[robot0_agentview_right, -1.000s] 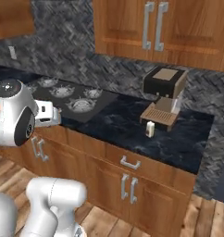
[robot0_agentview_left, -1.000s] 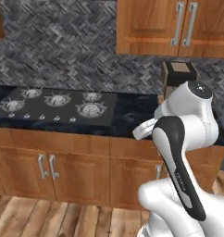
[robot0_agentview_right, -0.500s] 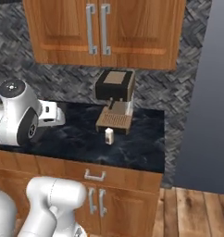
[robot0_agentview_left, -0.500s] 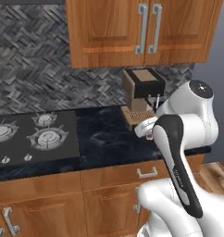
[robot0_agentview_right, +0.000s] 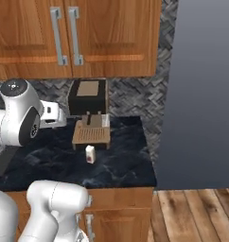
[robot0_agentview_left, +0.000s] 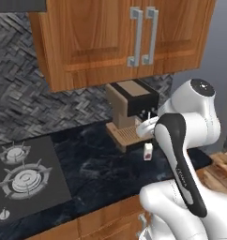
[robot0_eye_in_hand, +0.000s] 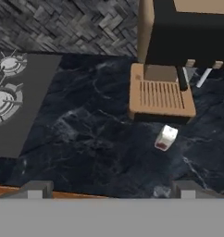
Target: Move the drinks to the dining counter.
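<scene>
One of the drinks, a small white carton [robot0_agentview_left: 147, 152] [robot0_agentview_right: 90, 154] [robot0_eye_in_hand: 166, 138] with a red mark, stands on the black counter just in front of the coffee machine's tan drip tray. My gripper [robot0_eye_in_hand: 111, 190] hovers above the counter's front edge, short of the carton and to its left. Its fingers [robot0_eye_in_hand: 37, 189] are spread wide and open, with nothing between them. The carton sits apart from the gripper, untouched. The dining counter is out of view.
A tan-and-black coffee machine [robot0_agentview_left: 129, 110] [robot0_agentview_right: 89, 111] [robot0_eye_in_hand: 188, 55] stands against the herringbone wall. The gas hob [robot0_agentview_left: 21, 173] [robot0_eye_in_hand: 12, 97] lies to the left. Wooden cabinets [robot0_agentview_right: 74, 38] hang overhead. A tall grey panel [robot0_agentview_right: 206, 94] closes off the counter's right end.
The whole picture has shifted: the base drove right along the counter, so the hob slid left and the coffee machine and carton came to the middle. The gripper stays open.
</scene>
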